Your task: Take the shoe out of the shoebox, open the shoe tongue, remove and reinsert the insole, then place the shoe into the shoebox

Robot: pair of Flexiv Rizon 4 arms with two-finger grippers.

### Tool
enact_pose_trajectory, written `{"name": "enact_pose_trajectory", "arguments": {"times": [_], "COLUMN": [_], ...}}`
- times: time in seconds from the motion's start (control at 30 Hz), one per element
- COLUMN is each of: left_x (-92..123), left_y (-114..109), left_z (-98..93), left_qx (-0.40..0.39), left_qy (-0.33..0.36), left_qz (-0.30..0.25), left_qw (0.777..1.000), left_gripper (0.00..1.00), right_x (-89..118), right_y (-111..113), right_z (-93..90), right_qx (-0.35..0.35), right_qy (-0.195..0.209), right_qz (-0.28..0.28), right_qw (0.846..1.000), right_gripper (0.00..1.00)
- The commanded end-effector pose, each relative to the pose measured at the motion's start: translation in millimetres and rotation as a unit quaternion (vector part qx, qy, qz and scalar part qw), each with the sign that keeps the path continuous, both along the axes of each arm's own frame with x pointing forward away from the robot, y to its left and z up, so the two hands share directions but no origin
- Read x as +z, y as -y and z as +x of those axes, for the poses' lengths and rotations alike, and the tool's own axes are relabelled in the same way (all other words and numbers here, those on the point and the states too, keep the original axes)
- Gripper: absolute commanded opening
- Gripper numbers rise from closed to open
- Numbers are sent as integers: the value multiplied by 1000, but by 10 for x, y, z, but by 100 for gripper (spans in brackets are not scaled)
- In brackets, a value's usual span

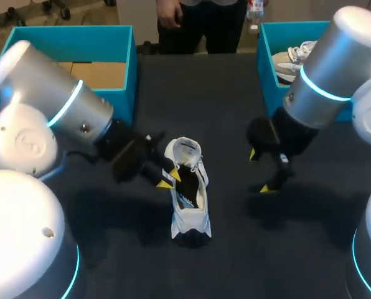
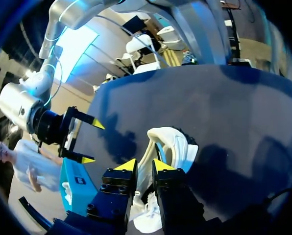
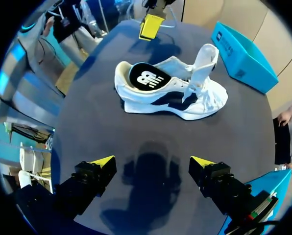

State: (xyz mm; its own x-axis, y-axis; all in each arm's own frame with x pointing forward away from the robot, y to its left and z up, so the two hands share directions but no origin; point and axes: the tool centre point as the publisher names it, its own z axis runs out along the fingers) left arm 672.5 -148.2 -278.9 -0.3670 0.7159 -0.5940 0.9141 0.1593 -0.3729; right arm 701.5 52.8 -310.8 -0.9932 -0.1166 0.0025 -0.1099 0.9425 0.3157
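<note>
Middle of the dark table [image 1: 223, 106]: a white shoe [image 1: 190, 193] with dark side marks, out of any box. Stands upright on its sole, heel toward the near edge, toe toward the far edge. Tongue [image 3: 205, 56] pulled up and standing over the laces. Inside the opening, a dark insole [image 3: 146, 78] tilted up on its side in the heel part.

Left gripper [image 2: 145, 166] at the shoe's left side, by the collar. Yellow tips close together, only a narrow gap between them. Seen from its own wrist, white shoe cloth shows in that gap; seen from the right wrist, hangs apart from the shoe, with its own shadow on the table beside the heel. Holds nothing that can be seen.

Right gripper [image 3: 153, 161] to the right of the shoe, well apart from it, over bare table. Fingers spread wide, nothing between them.

Far left corner: a teal left shoebox [image 1: 73, 32], brown card showing at its bottom. Far right corner: a teal right shoebox [image 1: 265, 68], with a second shoe [image 1: 291, 59], pale, lying in it.
</note>
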Motion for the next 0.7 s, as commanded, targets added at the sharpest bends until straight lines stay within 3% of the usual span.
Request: {"name": "enact_pose_trajectory", "arguments": {"times": [0.03,0.4,0.7], "left_x": [103,239,251], "left_y": [38,84,172], "left_z": [68,142,175], "left_qx": [-62,-122,-169], "left_qy": [-14,-2,-1], "left_qz": [114,184,242], "left_qw": [991,975,956], "left_gripper": [16,4,0], "right_x": [18,18,288], "right_y": [59,59,645], "right_z": [-49,-49,-127], "right_qx": [-1,-1,-41], "right_qy": [4,4,4], "right_qz": [5,5,-7], "right_qw": [1000,1000,999], "right_gripper": [100,100,100]}}
